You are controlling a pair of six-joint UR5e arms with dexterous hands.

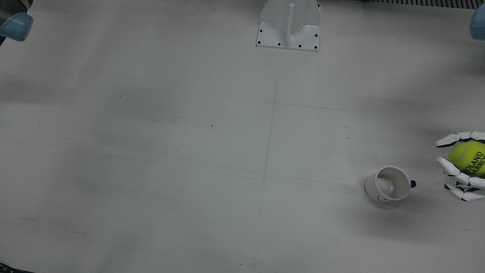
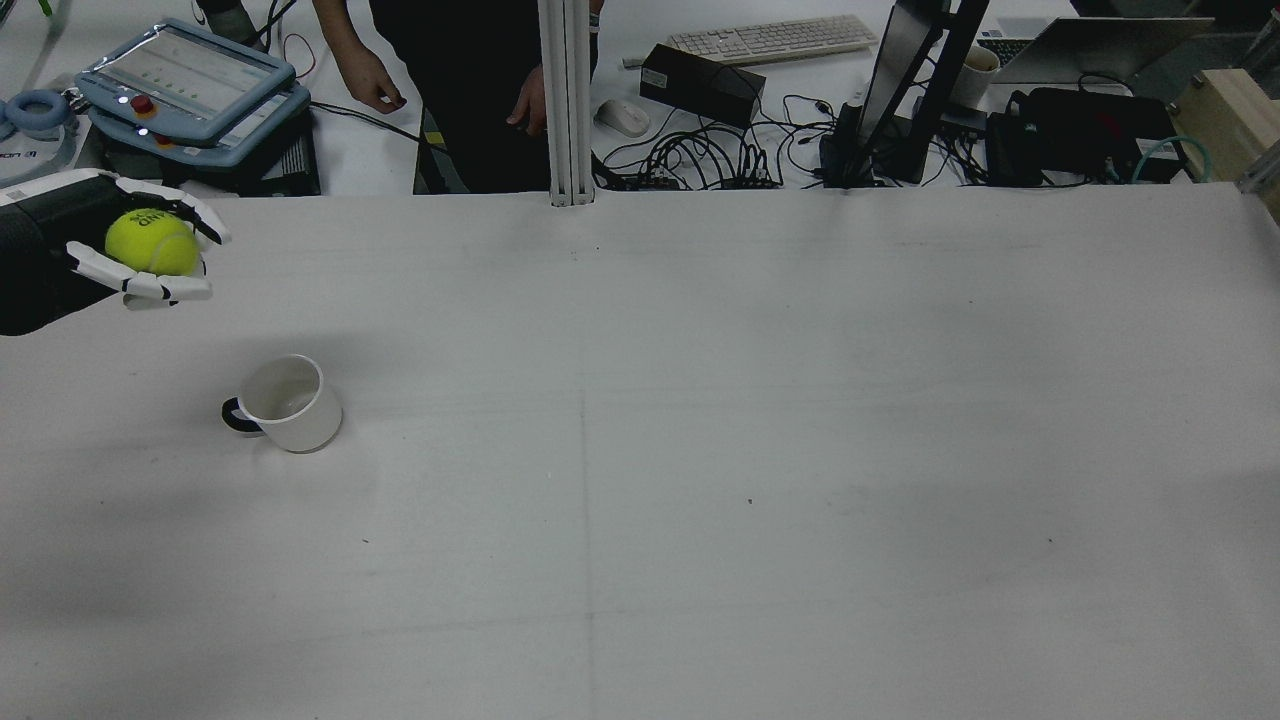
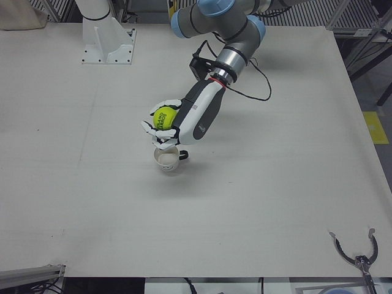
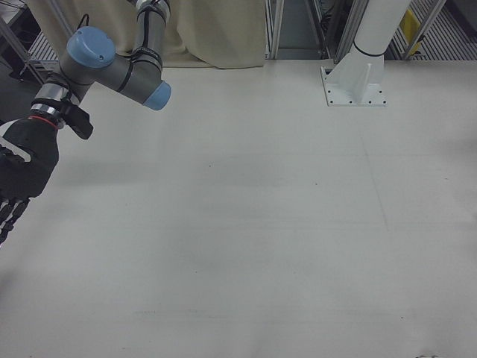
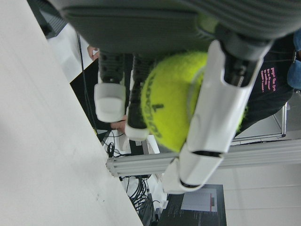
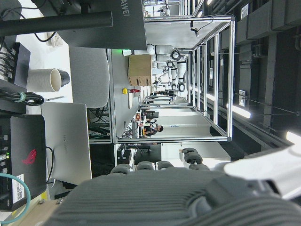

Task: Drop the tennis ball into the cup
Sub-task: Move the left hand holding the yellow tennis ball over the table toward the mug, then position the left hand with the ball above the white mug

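My left hand (image 2: 150, 250) is shut on the yellow-green tennis ball (image 2: 152, 243) and holds it above the table. The white cup (image 2: 290, 402) with a black handle stands upright and empty on the table. In the rear view the hand is up and to the left of the cup, apart from it. In the front view the ball (image 1: 468, 158) and hand (image 1: 460, 178) are right of the cup (image 1: 390, 184). In the left-front view the ball (image 3: 164, 117) shows just over the cup (image 3: 166, 159). My right hand (image 4: 16, 179) hangs empty at the right-front view's left edge, fingers extended.
A white arm pedestal (image 1: 288, 26) stands at the table's robot side. Beyond the far edge in the rear view are a standing person (image 2: 450, 80), a teach pendant (image 2: 190, 85), a keyboard (image 2: 770, 38) and cables. A thin pencil line (image 2: 587, 480) crosses the table's middle.
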